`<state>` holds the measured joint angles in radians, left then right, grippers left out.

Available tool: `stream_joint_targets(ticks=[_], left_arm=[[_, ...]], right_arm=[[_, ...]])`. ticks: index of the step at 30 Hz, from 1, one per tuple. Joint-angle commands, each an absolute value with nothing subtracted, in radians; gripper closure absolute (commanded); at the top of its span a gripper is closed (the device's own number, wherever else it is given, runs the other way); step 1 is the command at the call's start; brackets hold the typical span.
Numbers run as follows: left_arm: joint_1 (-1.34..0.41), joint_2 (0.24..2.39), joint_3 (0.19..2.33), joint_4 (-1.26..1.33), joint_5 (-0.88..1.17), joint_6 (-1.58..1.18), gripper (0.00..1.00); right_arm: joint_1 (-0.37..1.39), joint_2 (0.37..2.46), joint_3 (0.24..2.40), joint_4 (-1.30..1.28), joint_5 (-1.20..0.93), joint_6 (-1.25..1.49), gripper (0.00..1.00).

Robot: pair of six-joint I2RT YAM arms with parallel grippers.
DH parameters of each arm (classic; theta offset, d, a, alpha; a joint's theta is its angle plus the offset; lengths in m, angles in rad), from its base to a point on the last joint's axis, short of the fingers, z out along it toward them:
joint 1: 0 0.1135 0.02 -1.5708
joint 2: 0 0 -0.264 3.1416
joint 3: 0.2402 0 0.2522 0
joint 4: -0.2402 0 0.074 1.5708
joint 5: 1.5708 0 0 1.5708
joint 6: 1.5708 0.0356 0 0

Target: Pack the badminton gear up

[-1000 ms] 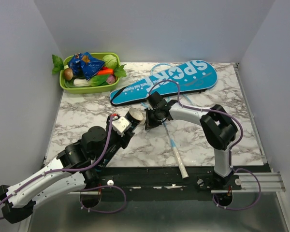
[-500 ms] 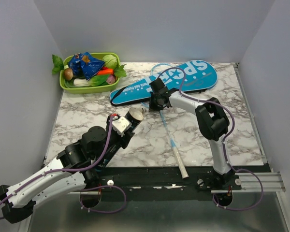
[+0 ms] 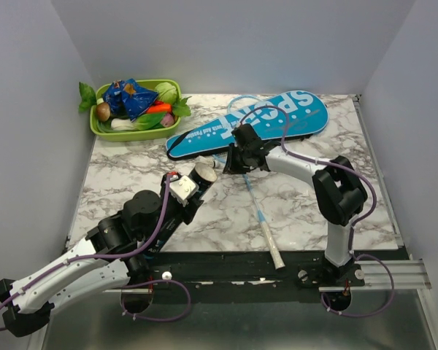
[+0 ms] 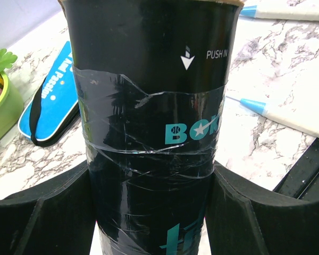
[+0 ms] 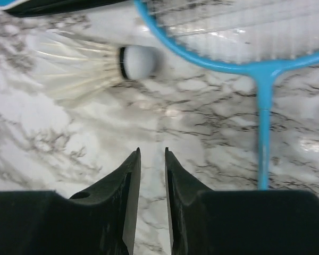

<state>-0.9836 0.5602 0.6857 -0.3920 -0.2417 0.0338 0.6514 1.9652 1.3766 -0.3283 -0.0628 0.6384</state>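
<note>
Currently the right jaws hover low over the marble worktop (image 5: 53,138), a narrow gap apart and holding nothing. A white feather shuttlecock (image 5: 95,66) lies on its side ahead of them and off to their left. Its cork points toward the light-blue racket (image 5: 262,133), whose hoop curves just ahead and to their right. The blue cover (image 3: 306,109) lies just beyond.

The left jaws are clamped on the dark tube (image 4: 149,79); its far end points away from them and sits near the right jaws.

Likely risks:
- A gap this narrow may shove the light shuttlecock away rather than straddle it.
- A squeeze on the feathers could crush them.
- One jaw could catch the racket hoop.
- The two arms look close enough to bump.

A green tray (image 3: 131,135) of toy vegetables sits well beyond the left jaws, out of the way.
</note>
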Motion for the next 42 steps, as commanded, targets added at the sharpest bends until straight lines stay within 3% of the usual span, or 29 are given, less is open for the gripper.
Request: stream_joint_targets(ticks=[1, 4, 5, 7, 21, 42], left_arm=[[-0.982, 0.552, 0.699, -0.371, -0.241, 0.035, 1.00], [-0.982, 0.549, 0.699, -0.371, -0.242, 0.032, 1.00], [-0.982, 0.549, 0.699, -0.373, -0.245, 0.034, 1.00], [-0.982, 0.546, 0.699, -0.373, -0.245, 0.031, 1.00], [-0.982, 0.522, 0.699, -0.371, -0.256, 0.029, 1.00], [-0.982, 0.520, 0.699, -0.367, -0.233, 0.029, 1.00]], right_arm=[[0.690, 1.898, 1.368, -0.213, -0.147, 0.629, 0.67], [0.703, 1.917, 1.425, -0.216, -0.153, 0.632, 0.82], [0.706, 1.925, 1.445, -0.216, -0.156, 0.635, 0.93], [0.716, 1.957, 1.500, -0.216, -0.175, 0.641, 1.00], [0.828, 2.129, 1.690, -0.225, -0.216, 0.747, 1.00], [0.857, 2.082, 1.444, -0.238, 0.063, 0.877, 1.00]])
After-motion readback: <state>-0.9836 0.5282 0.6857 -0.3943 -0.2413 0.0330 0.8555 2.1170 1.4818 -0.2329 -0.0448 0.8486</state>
